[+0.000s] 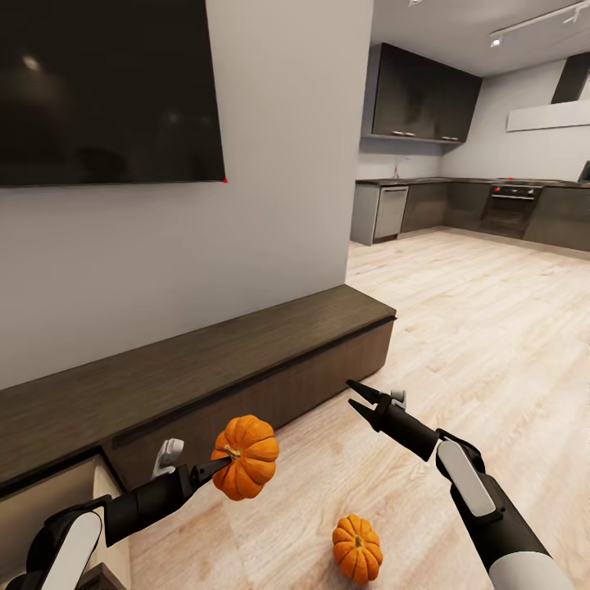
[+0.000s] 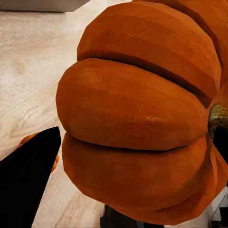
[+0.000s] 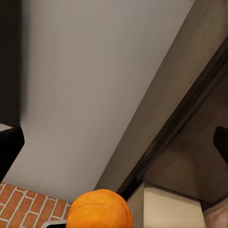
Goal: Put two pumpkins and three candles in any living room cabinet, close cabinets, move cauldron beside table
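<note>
1. So, head view first: the left pincer (image 1: 215, 467) has the bigger pumpkin (image 1: 246, 456) pinched up off the floor, right by its stem, just in front of the cabinet (image 1: 246, 360). A drawer (image 1: 49, 492) of that cabinet looks pulled open at the left edge, beside the left arm. The smaller pumpkin (image 1: 357, 548) sits on the wood floor (image 1: 459, 328), between the two arms and nearer the robot. The right pincer (image 1: 360, 401) hangs empty, jaws spread a bit, above the floor and well apart from that small pumpkin.
2. Progress-wise I'd say it's early: one pumpkin is in hand but not in the cabinet, the other is still on the floor, and the drawer needs closing later. Candles and cauldron remain to do as far as I can judge.
3. Left wrist view: the held pumpkin (image 2: 142, 118) is huge up close, one dark finger (image 2: 28, 175) beside it, stem (image 2: 217, 116) at the edge.
4. Right wrist view: the wall (image 3: 95, 95), the cabinet edge (image 3: 190, 95), and the orange top of a pumpkin (image 3: 99, 209) low in the picture; fingertips sit wide apart, holding nothing.
</note>
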Available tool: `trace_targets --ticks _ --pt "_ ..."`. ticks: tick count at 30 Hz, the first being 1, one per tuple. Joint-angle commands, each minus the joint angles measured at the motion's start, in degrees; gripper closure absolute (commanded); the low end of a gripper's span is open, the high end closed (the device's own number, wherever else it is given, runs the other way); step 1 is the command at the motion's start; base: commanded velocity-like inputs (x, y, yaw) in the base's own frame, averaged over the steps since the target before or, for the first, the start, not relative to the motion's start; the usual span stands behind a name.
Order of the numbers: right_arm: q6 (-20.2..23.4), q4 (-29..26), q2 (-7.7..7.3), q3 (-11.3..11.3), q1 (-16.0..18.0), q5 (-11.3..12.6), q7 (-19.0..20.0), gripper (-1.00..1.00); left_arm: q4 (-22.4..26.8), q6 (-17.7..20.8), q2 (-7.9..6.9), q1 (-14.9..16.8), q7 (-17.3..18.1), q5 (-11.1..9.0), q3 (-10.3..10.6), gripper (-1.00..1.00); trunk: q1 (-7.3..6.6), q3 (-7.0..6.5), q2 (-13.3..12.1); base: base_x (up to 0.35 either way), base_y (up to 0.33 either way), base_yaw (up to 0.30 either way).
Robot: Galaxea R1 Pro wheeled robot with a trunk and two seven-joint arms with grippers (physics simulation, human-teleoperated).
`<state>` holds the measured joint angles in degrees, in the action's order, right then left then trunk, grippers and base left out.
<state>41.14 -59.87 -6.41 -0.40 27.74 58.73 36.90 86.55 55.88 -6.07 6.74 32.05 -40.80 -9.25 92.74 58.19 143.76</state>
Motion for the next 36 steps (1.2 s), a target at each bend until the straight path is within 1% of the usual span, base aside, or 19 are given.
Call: trace_targets --ticks 1,10,15,17,19,22,23,27,28,30,33,36 --pt "0.35 0.01 0.0 -0.04 0.03 0.24 0.01 -1.0 0.02 0.28 0.01 0.03 0.21 0.05 -0.07 1.0 -0.02 0.05 0.02 -0.013 -0.015 -0.002" --pt "0.33 -0.06 0.0 -0.04 0.03 0.24 0.01 -1.0 0.02 0.28 0.01 0.07 0.21 -0.15 -0.07 1.0 -0.02 0.05 0.02 -0.002 -0.003 0.0" --pt "0.14 -0.06 0.01 -0.06 0.03 0.18 -0.5 -1.0 0.02 0.28 0.01 0.06 0.21 -0.15 -0.07 1.0 -0.02 0.05 0.02 0.0 0.0 0.0" --pt "0.38 0.38 0.12 -0.09 0.03 0.07 -1.54 -1.0 0.02 0.28 0.01 0.05 0.21 -0.15 -0.07 1.0 -0.02 0.05 0.02 0.0 0.0 0.0" --pt "0.64 2.74 0.15 -0.17 0.03 0.09 -4.9 -1.0 0.02 0.28 0.01 0.03 0.21 -0.15 -0.07 1.0 -0.02 0.05 0.02 0.0 0.0 0.0" --pt "0.8 7.34 0.17 -0.15 0.03 0.17 -11.95 -1.0 0.02 0.28 0.01 0.04 0.21 -0.21 -0.06 1.0 -0.02 0.05 0.02 0.0 0.0 0.0" --pt "0.76 7.97 0.17 -0.15 0.03 0.17 -13.23 -1.0 0.04 0.28 0.01 0.04 0.21 -0.21 -0.06 1.0 -0.02 0.05 0.02 0.0 0.0 0.0" --pt "-0.58 11.12 0.28 -0.03 0.24 -0.25 -24.4 -1.0 0.1 0.33 0.01 0.07 0.28 -0.28 -0.05 1.0 -0.02 0.05 0.02 0.0 0.0 0.0" --pt "-0.98 11.32 0.3 -0.01 0.25 -0.27 -25.7 -1.0 0.1 0.34 0.01 0.06 0.28 -0.29 -0.06 1.0 -0.02 0.05 0.02 0.0 0.0 0.0" --pt "-2.92 11.84 0.32 0.06 0.26 -0.43 -29.79 -1.0 0.11 0.35 0.04 0.07 0.32 -0.31 -0.06 1.0 -0.02 0.05 0.02 0.0 0.0 0.0" --pt "-5.64 12.28 0.29 0.25 0.28 -0.53 -32.09 -1.0 0.11 0.36 0.08 0.05 0.46 -0.37 -0.05 1.0 -0.02 0.05 0.02 0.0 0.0 0.0" --pt "-7.86 12.51 0.17 0.41 0.27 -0.71 -32.85 -1.0 0.16 0.36 0.09 0.06 0.59 -0.4 0.2 1.0 -0.02 0.05 0.02 0.0 0.0 0.0"
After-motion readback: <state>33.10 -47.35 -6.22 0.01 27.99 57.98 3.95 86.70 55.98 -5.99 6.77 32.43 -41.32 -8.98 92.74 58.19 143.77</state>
